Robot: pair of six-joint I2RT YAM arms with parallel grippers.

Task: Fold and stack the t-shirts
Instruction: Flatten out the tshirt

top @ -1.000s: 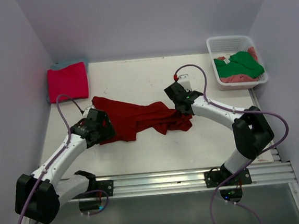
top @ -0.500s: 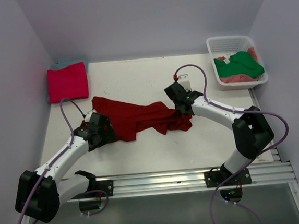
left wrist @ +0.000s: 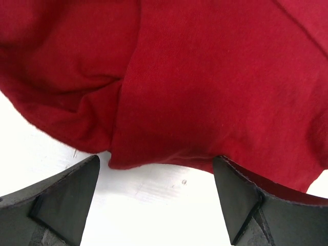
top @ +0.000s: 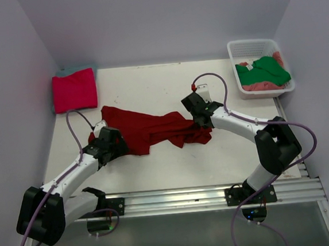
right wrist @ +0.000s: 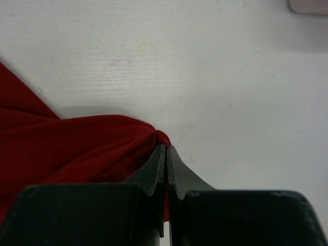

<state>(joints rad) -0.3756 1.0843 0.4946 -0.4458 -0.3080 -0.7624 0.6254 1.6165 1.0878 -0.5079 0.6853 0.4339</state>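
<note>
With my right hand (right wrist: 166, 149) clamped on the dark red t-shirt (top: 153, 129), my wide-open, empty left hand (left wrist: 155, 163) should straddle its hem low on the worktop (left wrist: 154, 205) before closing.

free: bare table (top: 155, 83) behind the dark red t-shirt (top: 148, 130) and in front of it | blocked: folded magenta-pink t-shirt (top: 74, 89) just behind its left end, white basket (top: 254, 47) far to its right, walls (top: 11, 84) past both
</note>
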